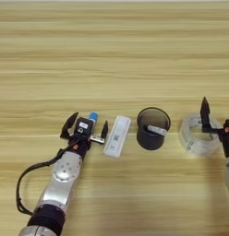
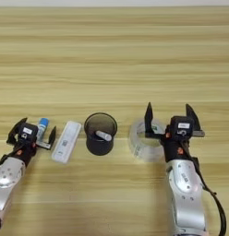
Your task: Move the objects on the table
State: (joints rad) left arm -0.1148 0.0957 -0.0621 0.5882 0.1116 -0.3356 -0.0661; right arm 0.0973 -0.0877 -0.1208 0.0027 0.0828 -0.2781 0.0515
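Left gripper (image 1: 86, 128) spread open, straddling blue tube (image 1: 93, 117), nothing clamped. Right gripper (image 2: 172, 122) wide open, one finger above tape roll (image 2: 143, 139), not holding it. White stick (image 1: 117, 135) at 3 o'clock of tube, mesh cup (image 2: 100, 133) beyond. Nothing looks moved yet. Both forearms reach in from 6 o'clock across table (image 1: 114, 55).
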